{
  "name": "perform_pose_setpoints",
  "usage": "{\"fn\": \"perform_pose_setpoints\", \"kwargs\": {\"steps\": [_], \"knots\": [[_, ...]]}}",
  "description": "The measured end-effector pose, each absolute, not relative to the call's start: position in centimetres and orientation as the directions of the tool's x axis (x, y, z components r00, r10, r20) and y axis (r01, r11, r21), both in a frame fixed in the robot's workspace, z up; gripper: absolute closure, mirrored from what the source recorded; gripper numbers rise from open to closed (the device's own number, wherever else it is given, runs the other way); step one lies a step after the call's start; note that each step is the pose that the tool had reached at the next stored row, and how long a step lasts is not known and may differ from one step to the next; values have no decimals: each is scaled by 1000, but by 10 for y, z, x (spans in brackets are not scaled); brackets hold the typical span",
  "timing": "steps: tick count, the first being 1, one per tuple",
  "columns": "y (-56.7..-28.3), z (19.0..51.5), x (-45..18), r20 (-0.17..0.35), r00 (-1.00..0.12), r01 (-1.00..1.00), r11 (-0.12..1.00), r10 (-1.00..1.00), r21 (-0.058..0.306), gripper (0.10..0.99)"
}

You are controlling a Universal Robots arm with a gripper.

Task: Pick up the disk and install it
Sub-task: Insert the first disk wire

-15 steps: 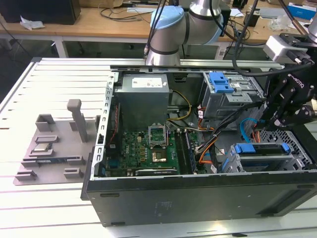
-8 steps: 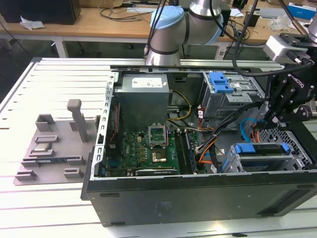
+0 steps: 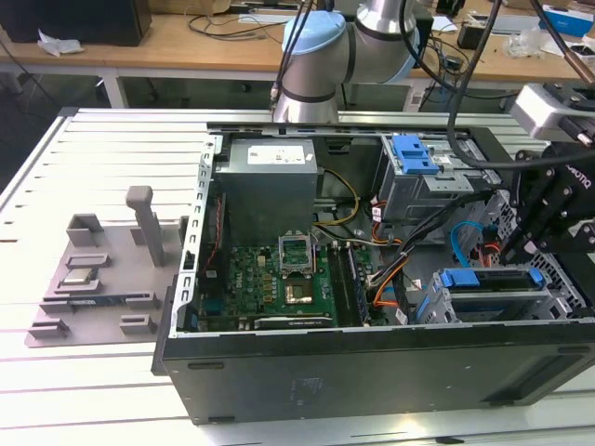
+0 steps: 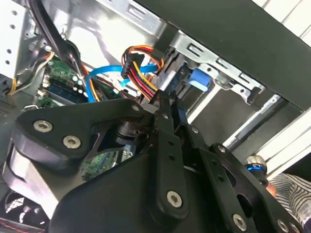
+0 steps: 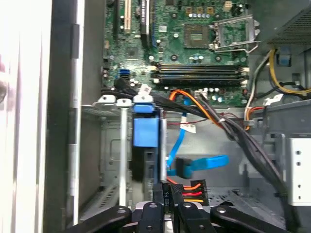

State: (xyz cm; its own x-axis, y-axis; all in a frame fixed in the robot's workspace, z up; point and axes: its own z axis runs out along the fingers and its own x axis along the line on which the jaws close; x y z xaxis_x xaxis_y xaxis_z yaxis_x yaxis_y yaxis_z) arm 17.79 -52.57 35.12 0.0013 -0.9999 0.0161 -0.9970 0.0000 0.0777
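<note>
Blue-railed, the disk (image 3: pixel 490 295) sits in the drive cage at the case's (image 3: pixel 372 372) near right corner on the exterior view's right. Above it, the gripper (image 5: pixel 165 206) pinches a power connector (image 5: pixel 185 191), cables crowding close.

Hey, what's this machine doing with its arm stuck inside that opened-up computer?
A robot arm's black gripper is reaching into the open black computer case, which lies on its side on a slatted white table. It hangs just above the flat silver disk with blue side rails, which sits in the metal drive cage at the exterior view's right. The gripper holds a power connector.
</note>
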Motion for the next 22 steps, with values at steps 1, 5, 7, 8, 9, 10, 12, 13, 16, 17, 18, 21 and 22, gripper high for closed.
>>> {"fn": "perform_pose_setpoints", "kwargs": {"steps": [1, 5, 7, 8, 9, 10, 12, 13, 16, 17, 18, 21, 22], "knots": [[-526, 350, 178, 16, 1, -997, 0, -1000, 78, 910], [-527, 348, 180, 16, 1, -997, 0, -1000, 78, 910], [-530, 346, 180, 16, 1, -997, 0, -1000, 78, 910], [-531, 346, 180, 16, 1, -997, 0, -1000, 78, 910], [-532, 344, 180, 16, 1, -997, 0, -1000, 78, 910], [-533, 343, 181, 16, 1, -997, 0, -1000, 78, 910], [-533, 342, 181, 16, 1, -997, 0, -1000, 78, 910], [-533, 342, 182, 16, 1, -997, 0, -1000, 78, 910], [-534, 340, 182, 16, 1, -997, 0, -1000, 78, 910], [-535, 340, 183, 16, 1, -997, 0, -1000, 78, 910], [-535, 340, 184, 17, 1, -997, 0, -1000, 78, 910], [-535, 339, 184, 16, 1, -997, 0, -1000, 78, 910], [-535, 339, 184, 16, 1, -997, 0, -1000, 78, 910]]}}
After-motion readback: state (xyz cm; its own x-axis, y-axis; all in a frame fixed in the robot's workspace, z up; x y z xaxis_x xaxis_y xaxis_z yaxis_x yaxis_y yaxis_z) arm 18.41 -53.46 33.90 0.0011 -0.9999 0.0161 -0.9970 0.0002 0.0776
